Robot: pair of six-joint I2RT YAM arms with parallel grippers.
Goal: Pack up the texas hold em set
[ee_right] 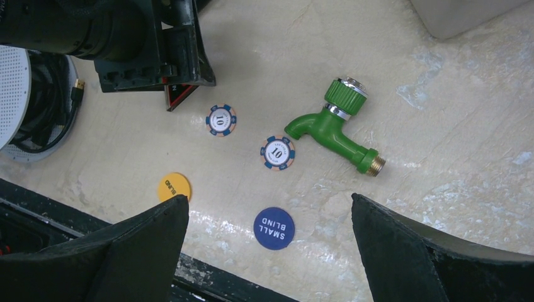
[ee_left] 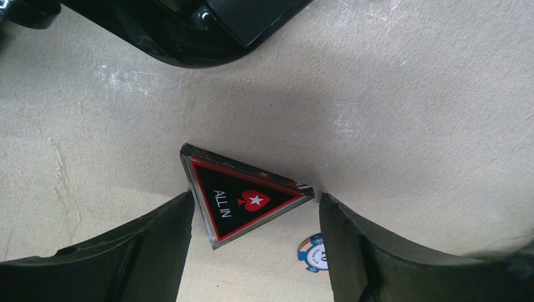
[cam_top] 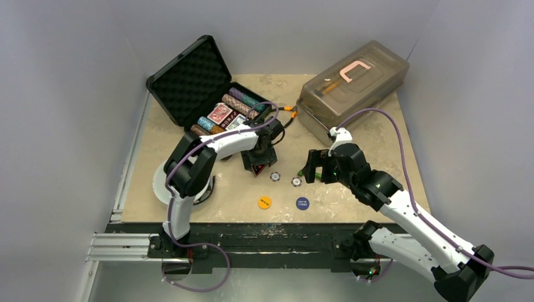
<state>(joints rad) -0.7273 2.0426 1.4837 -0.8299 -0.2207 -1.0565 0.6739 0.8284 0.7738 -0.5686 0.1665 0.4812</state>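
Note:
The black case (cam_top: 189,78) stands open at the back left, with rows of chips and card decks (cam_top: 230,112) in its base. The dark "ALL IN" triangle marker (ee_left: 242,198) lies flat on the table. My left gripper (ee_left: 255,196) is open with one finger on each side of it, close to its corners. Two "10" chips (ee_right: 221,119) (ee_right: 278,153), a yellow button (ee_right: 174,187) and a blue "SMALL BLIND" button (ee_right: 274,228) lie loose on the table. My right gripper (ee_right: 269,198) is open and empty above the blue button.
A green toy faucet (ee_right: 334,132) lies right of the chips. A large translucent grey box (cam_top: 352,82) stands at the back right. The case's front edge (ee_left: 189,38) is just beyond the triangle. A white round object (cam_top: 165,182) lies by the left arm.

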